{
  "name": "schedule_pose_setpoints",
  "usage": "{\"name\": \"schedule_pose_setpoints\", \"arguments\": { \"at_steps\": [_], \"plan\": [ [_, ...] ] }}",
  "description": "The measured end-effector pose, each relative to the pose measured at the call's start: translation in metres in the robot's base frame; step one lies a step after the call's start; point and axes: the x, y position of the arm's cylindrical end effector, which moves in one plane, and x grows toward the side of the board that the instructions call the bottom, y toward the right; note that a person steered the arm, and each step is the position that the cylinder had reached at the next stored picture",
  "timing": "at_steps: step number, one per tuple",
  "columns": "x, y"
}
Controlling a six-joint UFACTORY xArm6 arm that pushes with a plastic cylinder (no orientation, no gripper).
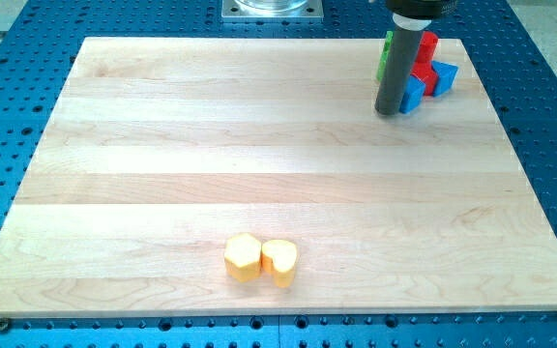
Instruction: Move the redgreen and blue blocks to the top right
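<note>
Several blocks crowd the end effector, my tip (388, 112): a blue block (413, 94) touches its right side, red blocks (424, 58) and another blue block (446, 74) sit beyond, and a green block (385, 56) is half hidden behind the rod. You see two yellow blocks (260, 258) side by side, low on the counter (162, 145). The tip has no jaws and grips nothing.

My rod (395, 72) hides most of the green block (385, 53)

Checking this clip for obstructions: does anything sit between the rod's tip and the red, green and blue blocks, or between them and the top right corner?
Nothing visible does. My tip rests right against the cluster's left side, by a blue block. The red blocks, green block and another blue block already sit near the board's top right. The two yellow blocks lie far off.
</note>
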Motion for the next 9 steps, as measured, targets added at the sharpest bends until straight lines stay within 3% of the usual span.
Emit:
{"name": "schedule_pose_setpoints", "arguments": {
  "at_steps": [5, 6, 7, 9],
  "plan": [
    [-0.001, 0.027],
    [0.053, 0.041],
    [0.059, 0.083],
    [0.032, 0.108]
  ]
}}
